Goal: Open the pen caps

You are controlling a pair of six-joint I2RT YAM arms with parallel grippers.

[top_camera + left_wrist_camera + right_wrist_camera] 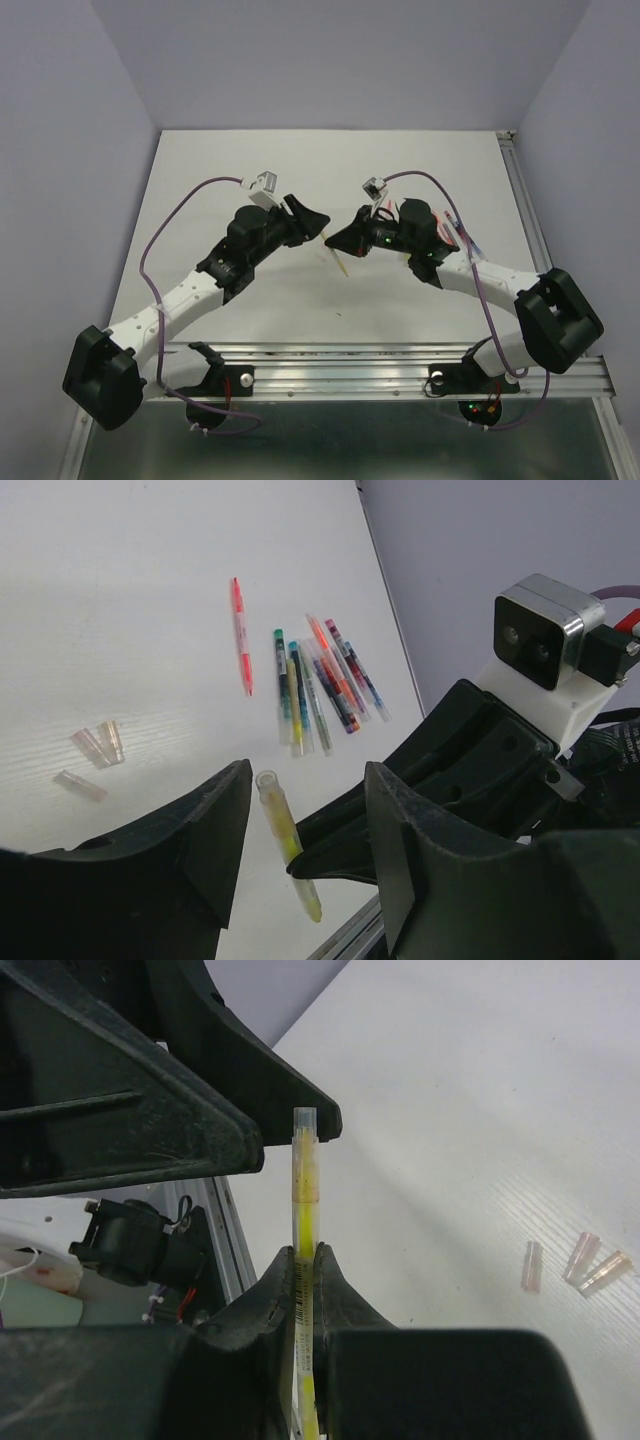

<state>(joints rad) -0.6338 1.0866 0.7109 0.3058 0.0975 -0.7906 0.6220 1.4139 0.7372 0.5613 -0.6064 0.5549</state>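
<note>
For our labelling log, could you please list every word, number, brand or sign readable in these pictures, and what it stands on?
No text reads clearly in any view.
Yellow pen, clamped in the right gripper: a barcode-like strip of dark lines on the barrel; no digits legible.
Loose pens on the table: barrel markings too blurred to read.

Left gripper [308,780] has its fingers spread wide, with a yellow pen [285,845] tilted in the gap between them. The right gripper [300,858] is pinching it low down. Three loose caps [95,750] lie on the table [130,570] off left. A bunch of pens [320,685] sits further back, with one pink pen [241,635] lying apart.
</note>
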